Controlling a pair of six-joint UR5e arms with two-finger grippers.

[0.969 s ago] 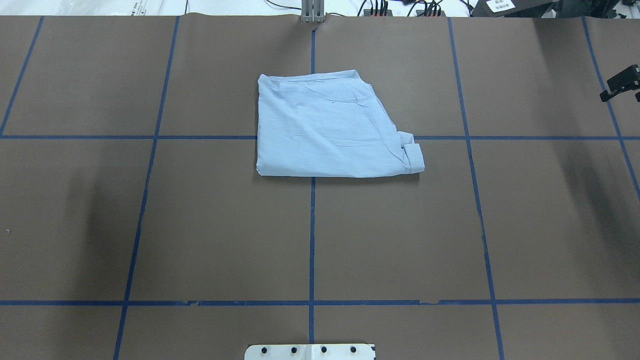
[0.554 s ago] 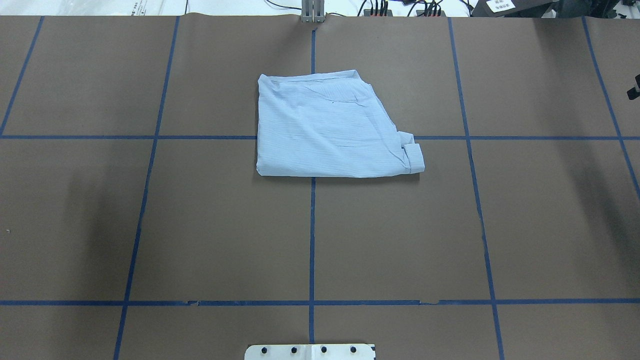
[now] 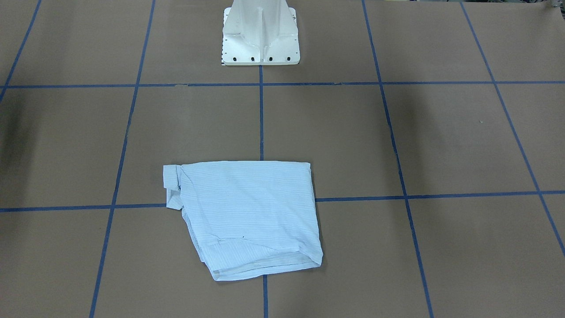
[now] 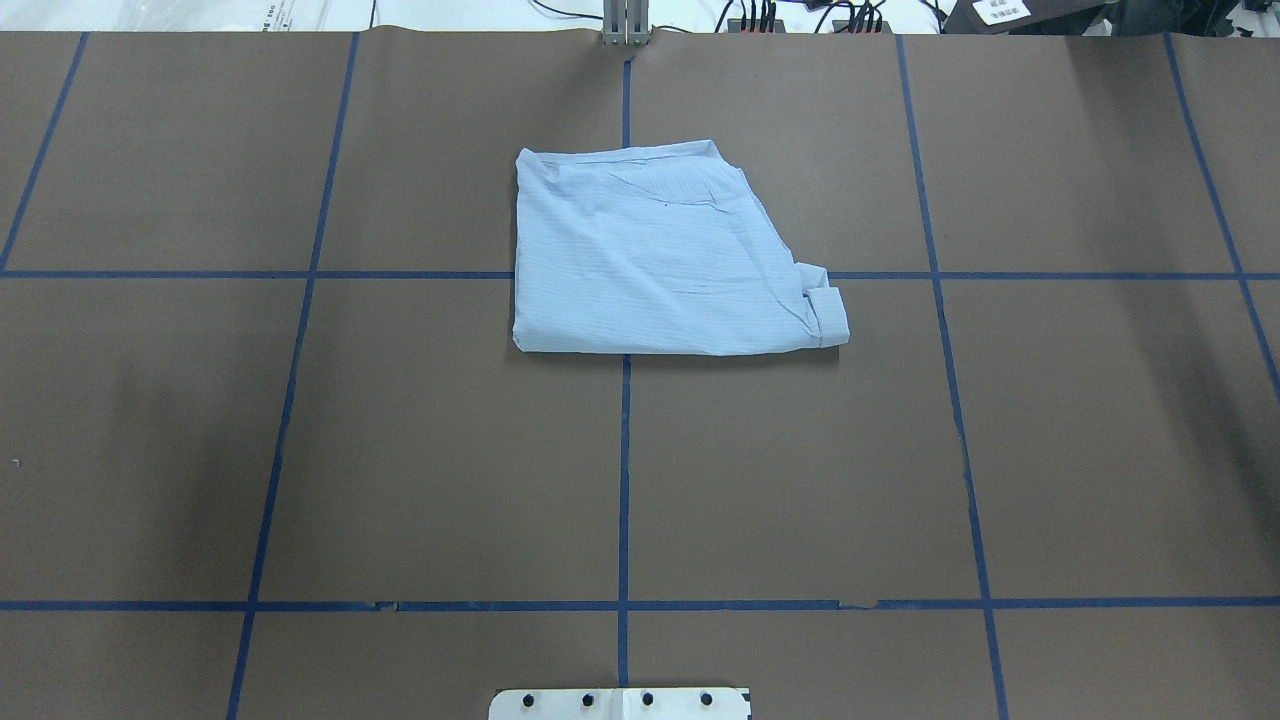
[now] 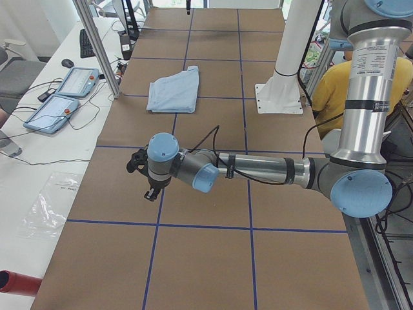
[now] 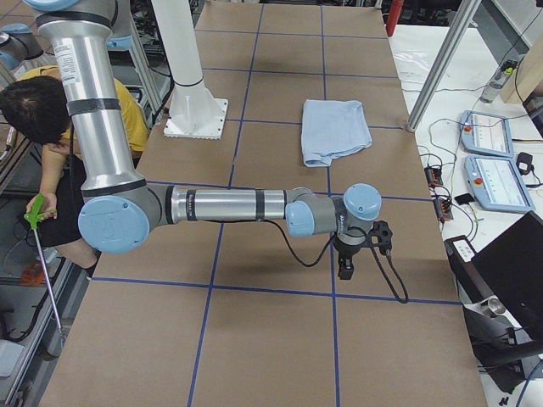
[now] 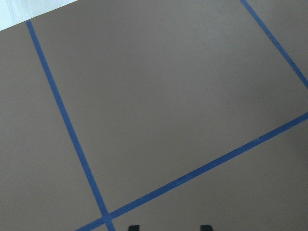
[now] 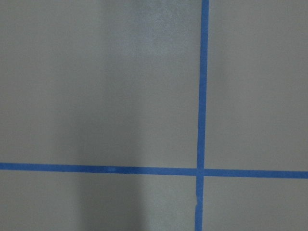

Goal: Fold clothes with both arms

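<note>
Two dark fingertips [image 7: 134, 226] at the bottom edge of the wrist view are all that camera shows of my left end effector [image 7: 170, 226]. They stand apart with only bare bench between them, so I read it as open and empty. My right end effector [image 6: 361, 248] appears clearly only in the side view from the bench's right end, and I cannot tell whether it is open or closed. Its own camera sees just brown surface and blue tape lines [image 8: 202, 96].

Both hang well apart from the shirt [image 4: 660, 255]. It lies mid-bench [image 4: 400, 450], out ahead of my base [image 3: 260, 35], folded into a compact packet with one slanted side. A cuff [image 4: 826, 312] pokes out at its near right corner.

I judge the folding done or nearly so. Doing this step well means keeping both arms out at the ends so nothing brushes the packet. If the cuff wants tucking, I would pinch only its top layer from my right while my left pins the opposite edge.

Collar, buttons and label are folded out of sight, and I cannot count the layers. Neither arm shows in the overhead or front views.
</note>
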